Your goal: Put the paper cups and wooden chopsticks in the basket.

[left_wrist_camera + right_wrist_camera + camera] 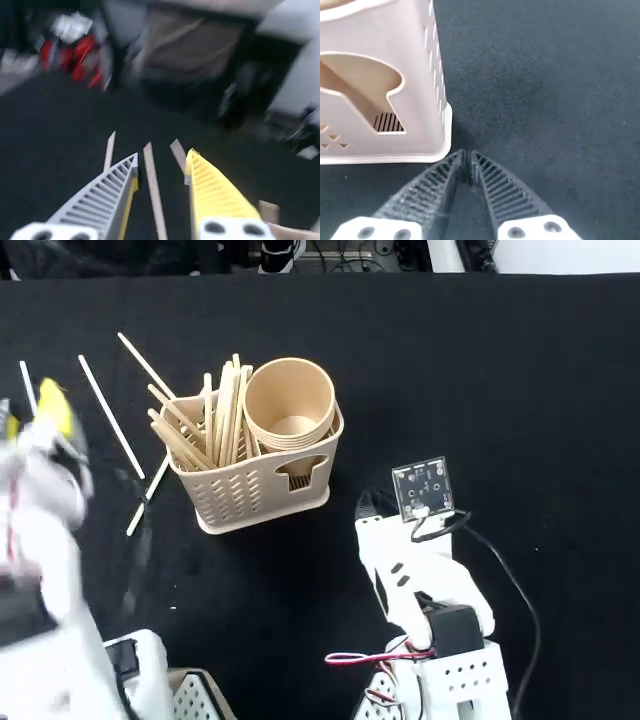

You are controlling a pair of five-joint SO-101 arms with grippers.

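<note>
High view: the basket (262, 485) stands mid-desk (500, 370), with the stacked cups (290, 405) and a bundle of chopsticks (215, 420) already inside. Several loose chopsticks (108, 416) lie on the desk on the left arm's side of the basket. Their long axes run mostly away from the arms, at a slant. The left gripper (52, 415) hangs right over them and is plainly the nearer one. The right gripper (373, 506) sits just beside the basket's near right corner, well apart from the loose ones.

Left wrist view: the left gripper (164, 156) is spread open and holds nothing. Far below on the desk, one stick (152, 192) shows lengthwise through the gap between its fingers, closer to the grey one, and two more show just beyond the tips. The stick runs along the fingers rather than across them, and closing here would grip nothing.

Right wrist view: the right gripper (468, 156) is clenched tight and empty, its tips near the basket (385, 90) wall without touching it.
</note>
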